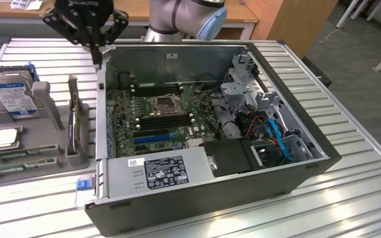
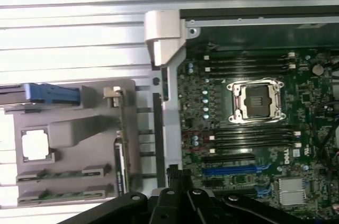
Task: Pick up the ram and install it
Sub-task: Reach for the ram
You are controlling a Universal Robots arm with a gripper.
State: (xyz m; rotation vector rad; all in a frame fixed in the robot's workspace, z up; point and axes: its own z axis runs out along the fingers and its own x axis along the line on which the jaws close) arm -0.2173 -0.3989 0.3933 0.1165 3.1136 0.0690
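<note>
Gripper (image 1: 97, 57) closed on nothing, jaws over the open computer case (image 1: 210, 198) wall. Motherboard (image 1: 157, 116) below the jaws. Ram (image 1: 18, 155) lies in gray holder (image 1: 68, 158), well apart from jaws, beyond upright card (image 1: 77, 124).

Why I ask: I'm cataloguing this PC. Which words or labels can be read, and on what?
"ROBOTIQ": on the gripper, partly cut off at the exterior view's top edge.
"DELL": on the motherboard.
Too small to read: the power supply label and the hard drive label.

Ribbed metal table (image 1: 366, 166): open computer case (image 1: 210, 201), grey parts holder (image 1: 45, 148) beside it.
</note>
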